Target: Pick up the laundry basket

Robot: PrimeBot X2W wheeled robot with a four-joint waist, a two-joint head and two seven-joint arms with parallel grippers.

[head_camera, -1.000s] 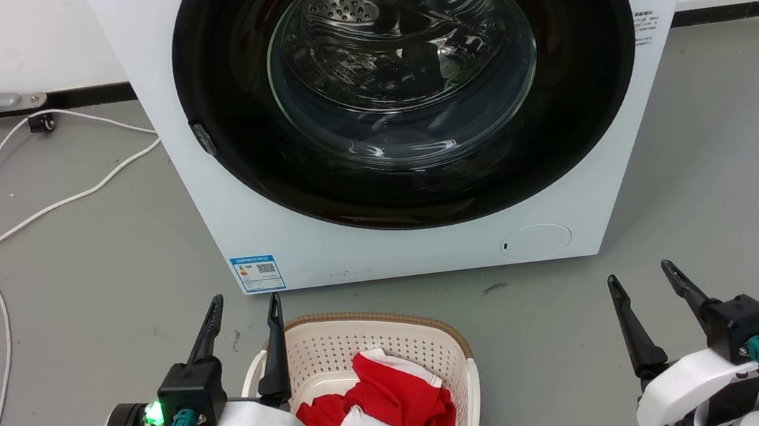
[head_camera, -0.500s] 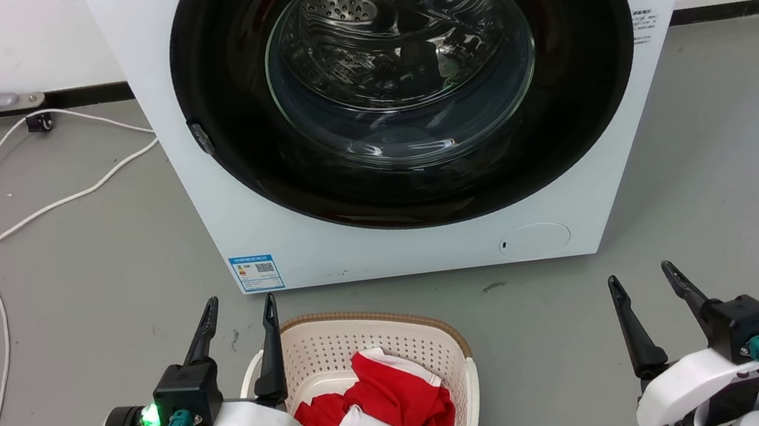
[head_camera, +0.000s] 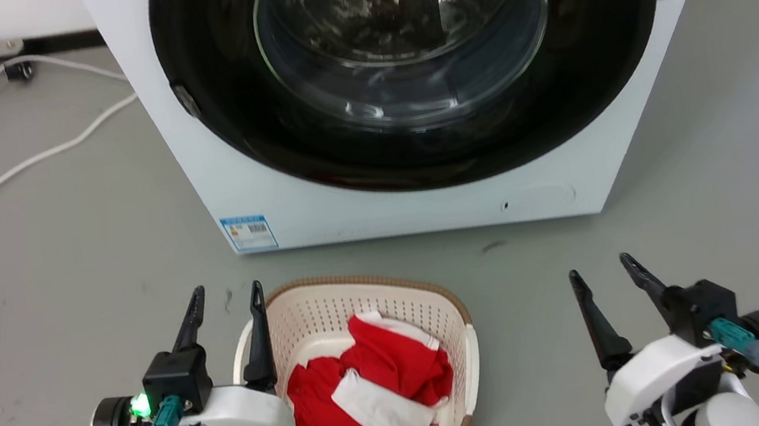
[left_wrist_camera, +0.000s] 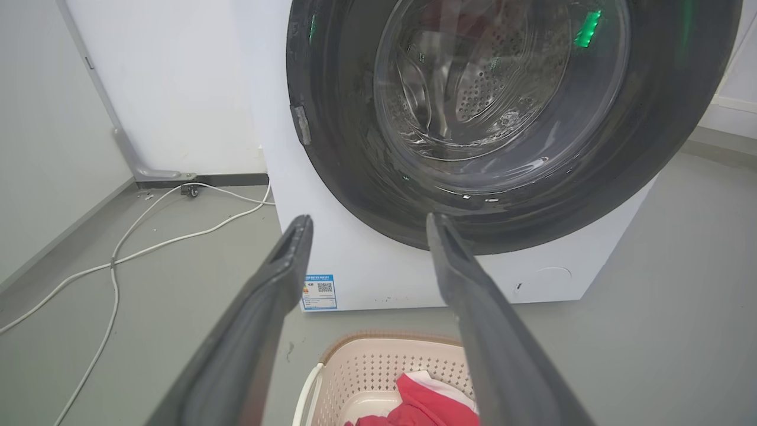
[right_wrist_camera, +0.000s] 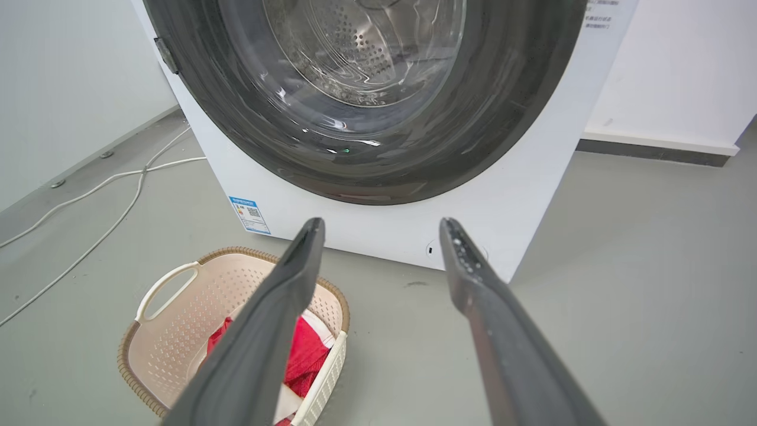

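Head view | laundry basket (head_camera: 376,300) partly behind left gripper (head_camera: 227,289) jaws | washer (head_camera: 422,208) top cropped

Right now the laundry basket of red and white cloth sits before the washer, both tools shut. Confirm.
Not shut: the head view shows the left tool and right tool both open. The laundry basket does sit before the washer.

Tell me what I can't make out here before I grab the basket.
- Laundry basket near-left corner: head view, behind the left gripper and its wrist.
- Basket floor: head view, covered by the red-and-white cloth.
- Blue label print: too small in each view.
- Washing machine top: cut off by every view's upper edge.
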